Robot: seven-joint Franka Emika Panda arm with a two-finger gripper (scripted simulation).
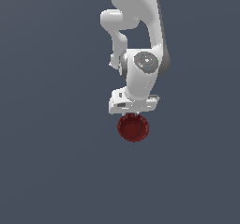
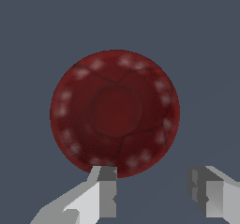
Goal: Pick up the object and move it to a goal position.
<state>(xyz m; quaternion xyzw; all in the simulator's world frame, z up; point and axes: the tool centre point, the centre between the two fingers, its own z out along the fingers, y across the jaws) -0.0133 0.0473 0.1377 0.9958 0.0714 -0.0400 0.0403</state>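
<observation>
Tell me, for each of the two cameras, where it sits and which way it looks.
Exterior view: off the arm, looking at the white arm and the red bowl just below the gripper.
Wrist view: on the wrist, facing the bowl on the grey surface; two open fingers show.
Both views share the bowl and the gripper.

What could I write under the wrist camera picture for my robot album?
Open jaws of the robot's gripper poised beside a glossy, dark red, round ribbed bowl on a plain grey-blue surface.
</observation>
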